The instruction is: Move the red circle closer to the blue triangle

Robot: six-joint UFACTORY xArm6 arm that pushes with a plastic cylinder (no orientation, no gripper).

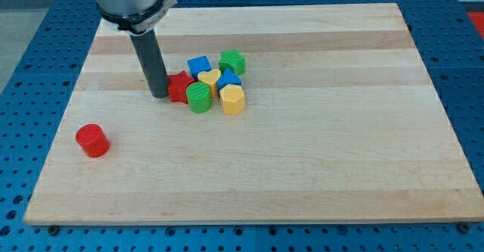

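Note:
The red circle (92,140) lies alone near the board's lower left. The blue triangle (229,79) sits in a tight cluster at the board's middle, between a green block (232,60) above and a yellow hexagon-like block (233,99) below. My tip (159,94) stands at the cluster's left side, touching or just beside a red star-like block (180,86). The tip is far up and to the right of the red circle.
The cluster also holds a blue cube (200,66), a yellow heart-like block (209,79) and a green cylinder (199,98). The wooden board (340,154) lies on a blue perforated table (23,70).

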